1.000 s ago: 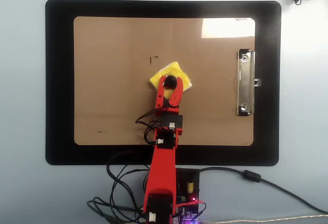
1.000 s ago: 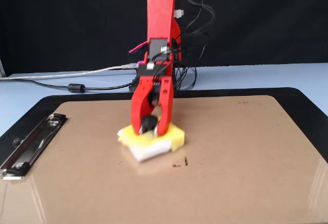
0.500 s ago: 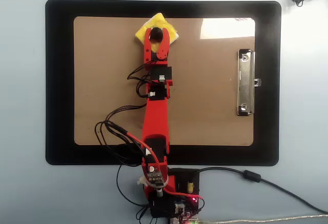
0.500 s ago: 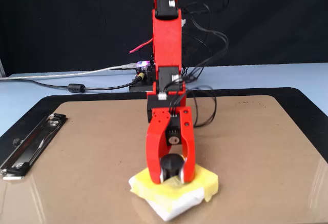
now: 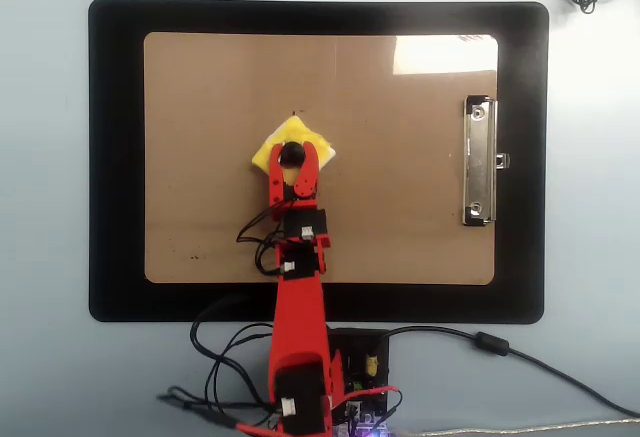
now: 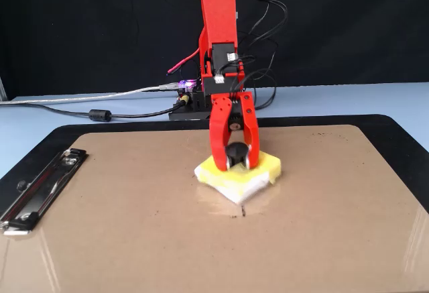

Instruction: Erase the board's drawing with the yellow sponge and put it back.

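The red arm reached out low over the board [image 5: 400, 207]. Its gripper [image 5: 293, 157] squeezed the black knob of the yellow sponge [image 6: 238, 171]. The sponge lay flat near the board's middle, one corner pointing away from the arm, with bare board all around.

Both views are evenly and brightly lit; in the overhead view a white patch of glare sits on the board [image 5: 420, 157] near its upper right corner; in the fixed view the glossy board [image 6: 322, 239] shows pale reflected streaks toward the near edge; shadows are faint and soft; focus is slightly soft throughout; the backdrop [image 6: 80, 31] is flat black.
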Available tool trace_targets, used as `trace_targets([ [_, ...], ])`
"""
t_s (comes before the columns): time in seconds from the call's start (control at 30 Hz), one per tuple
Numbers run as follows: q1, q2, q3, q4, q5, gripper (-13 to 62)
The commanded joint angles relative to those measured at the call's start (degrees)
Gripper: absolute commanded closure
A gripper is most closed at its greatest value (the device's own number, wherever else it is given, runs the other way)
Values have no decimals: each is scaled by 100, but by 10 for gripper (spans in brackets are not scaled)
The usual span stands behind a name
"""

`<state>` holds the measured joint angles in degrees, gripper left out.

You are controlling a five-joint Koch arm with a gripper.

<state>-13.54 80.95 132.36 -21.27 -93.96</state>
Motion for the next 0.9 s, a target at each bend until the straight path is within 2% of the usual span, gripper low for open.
trace_targets([
  [0.0,-79,-1028,-1011,-53,-105,574],
  [0.13,-62,-2742,-2962,-26,-105,574],
  [0.23,-79,-2672,-2909,-9,-105,574],
  [0.37,-123,-1063,-993,-18,-114,574],
  [0.5,-123,1081,1266,-44,-132,574],
  [0.57,-141,1371,1477,-53,-264,574],
  [0.73,-26,316,53,-105,-475,574],
  [0.87,167,-1468,-1749,-114,-475,574],
])
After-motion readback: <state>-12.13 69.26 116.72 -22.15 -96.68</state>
